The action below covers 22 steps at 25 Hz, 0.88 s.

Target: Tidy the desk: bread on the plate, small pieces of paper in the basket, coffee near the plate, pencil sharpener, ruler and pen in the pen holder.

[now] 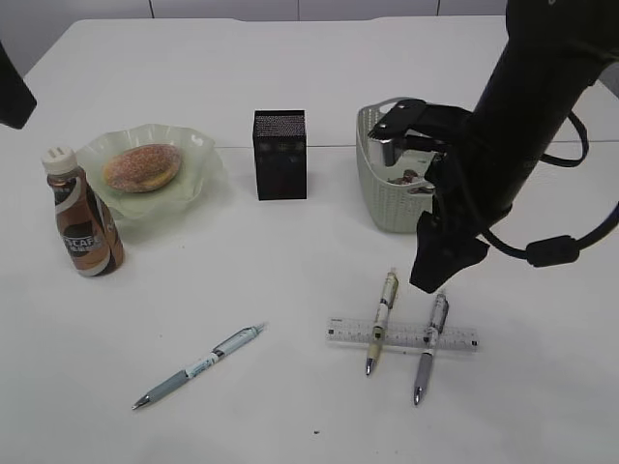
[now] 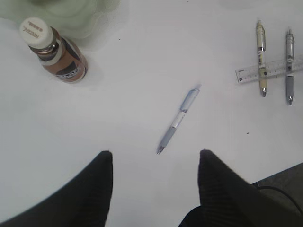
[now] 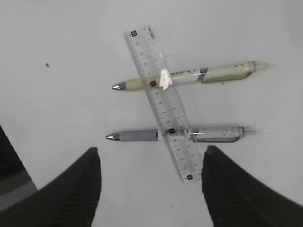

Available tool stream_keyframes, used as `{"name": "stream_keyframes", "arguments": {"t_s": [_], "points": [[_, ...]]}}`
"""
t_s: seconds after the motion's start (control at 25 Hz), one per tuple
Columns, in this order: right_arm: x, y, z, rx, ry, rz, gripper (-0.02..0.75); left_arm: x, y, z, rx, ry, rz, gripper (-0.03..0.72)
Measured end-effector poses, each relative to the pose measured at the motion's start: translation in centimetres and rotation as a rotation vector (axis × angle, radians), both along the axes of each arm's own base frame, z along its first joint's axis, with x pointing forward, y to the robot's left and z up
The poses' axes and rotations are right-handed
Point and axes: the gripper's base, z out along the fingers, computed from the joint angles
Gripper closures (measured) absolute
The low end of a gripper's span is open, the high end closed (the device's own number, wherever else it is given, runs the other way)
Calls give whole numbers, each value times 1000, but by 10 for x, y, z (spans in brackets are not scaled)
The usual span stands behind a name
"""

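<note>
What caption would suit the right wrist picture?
Open right gripper hovers above a clear ruler lying across two pens on the white desk.

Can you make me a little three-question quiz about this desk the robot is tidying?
1. True or false: the bread is already on the plate.
2. How many pens lie on the desk?
3. What lies across the two right-hand pens: A) the coffee, B) the ruler, C) the basket?

Key:
1. True.
2. Three: the blue pen, alone on the left, plus the cream pen and the grey pen.
3. B. The ruler rests on top of both pens. The right gripper is above them, open and empty.
</note>
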Motion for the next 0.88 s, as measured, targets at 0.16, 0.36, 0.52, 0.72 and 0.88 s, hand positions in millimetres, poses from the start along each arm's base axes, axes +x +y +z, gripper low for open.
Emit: {"name": "stream_keyframes", "arguments": {"t_s": [0.16, 0.36, 0.52, 0.72, 0.88], "points": [[2, 3, -3, 26, 8, -52, 205, 1, 1, 0, 13, -6, 1, 266], [8, 5, -2, 51, -49, -84, 143, 1, 3, 0, 36, -16, 6, 273], [6, 7, -1, 68, -27, -90, 162, 2, 4, 0, 45, -21, 8, 274], [3, 9, -1, 90, -5, -29, 166, 2, 4, 0, 45, -21, 8, 275], [-1, 9, -6, -9, -20, 101, 167, 2, 4, 0, 47, -21, 8, 275]]}}
